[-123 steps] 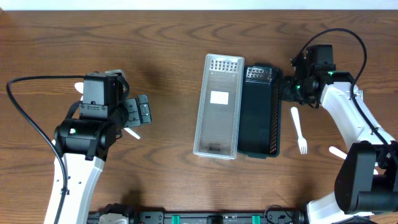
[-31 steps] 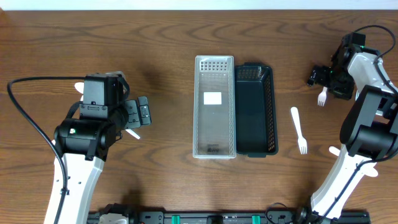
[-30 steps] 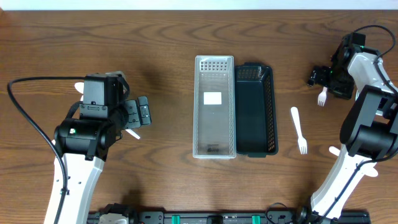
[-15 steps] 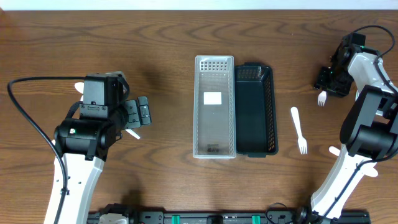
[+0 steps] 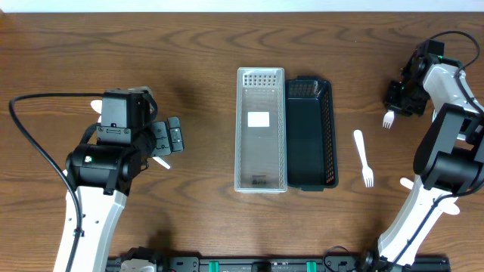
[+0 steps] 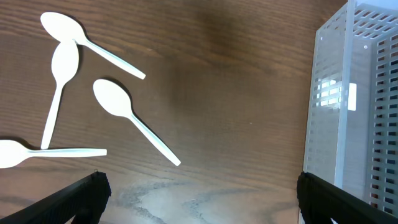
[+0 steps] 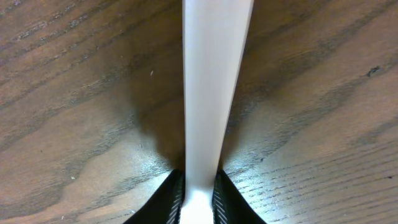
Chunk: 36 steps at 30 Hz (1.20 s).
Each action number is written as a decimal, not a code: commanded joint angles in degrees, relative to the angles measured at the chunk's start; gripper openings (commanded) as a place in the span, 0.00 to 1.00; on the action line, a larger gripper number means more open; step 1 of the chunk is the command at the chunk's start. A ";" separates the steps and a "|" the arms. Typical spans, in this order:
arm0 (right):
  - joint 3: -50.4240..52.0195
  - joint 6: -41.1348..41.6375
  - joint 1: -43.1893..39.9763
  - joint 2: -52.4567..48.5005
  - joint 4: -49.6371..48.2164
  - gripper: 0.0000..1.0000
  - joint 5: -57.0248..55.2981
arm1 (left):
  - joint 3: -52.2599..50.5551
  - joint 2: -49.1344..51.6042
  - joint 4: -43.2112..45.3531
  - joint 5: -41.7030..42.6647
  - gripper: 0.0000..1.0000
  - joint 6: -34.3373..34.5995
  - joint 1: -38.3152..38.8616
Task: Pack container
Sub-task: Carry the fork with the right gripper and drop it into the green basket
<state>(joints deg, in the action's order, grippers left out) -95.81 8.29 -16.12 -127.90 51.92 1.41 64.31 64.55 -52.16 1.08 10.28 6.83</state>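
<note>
A clear plastic container (image 5: 261, 128) and a black container (image 5: 310, 132) stand side by side at the table's middle. My right gripper (image 5: 399, 97) is at the far right, shut on a white plastic fork (image 5: 389, 119); in the right wrist view the fork's handle (image 7: 211, 81) runs up from between the fingertips (image 7: 198, 193), close over the wood. A second white fork (image 5: 363, 157) lies right of the black container. My left gripper (image 5: 172, 138) is open and empty; its fingertips (image 6: 199, 199) are wide apart. Several white spoons (image 6: 134, 121) lie ahead of it.
The clear container's wall (image 6: 345, 99) shows at the right of the left wrist view. Another white utensil (image 5: 412, 183) lies partly under my right arm at the right edge. White utensils (image 5: 97, 106) lie partly hidden beneath my left arm.
My right arm left the black container and went to the far right. In the last second it closed in on the fork there and shifted it slightly left. Left arm unmoved.
</note>
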 commanded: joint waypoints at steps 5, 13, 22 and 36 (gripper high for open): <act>0.07 -0.17 0.07 -1.77 0.20 0.09 0.59 | 1.51 0.07 -0.15 -0.66 0.98 -0.59 -0.28; 0.07 -0.22 1.03 -1.51 2.36 0.01 0.57 | 1.51 0.04 -0.15 -0.66 0.98 -0.59 -0.28; 0.02 0.31 6.73 9.44 4.59 0.01 4.48 | 1.51 0.07 -0.48 -0.63 0.98 -0.59 -0.28; 2.27 8.26 32.57 23.67 12.46 0.01 4.44 | 1.51 0.07 -0.50 -0.66 0.98 -0.61 -0.28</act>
<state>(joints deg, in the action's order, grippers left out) -95.90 11.86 14.22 -101.97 63.70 6.15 64.31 64.55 -52.51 1.08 10.28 6.83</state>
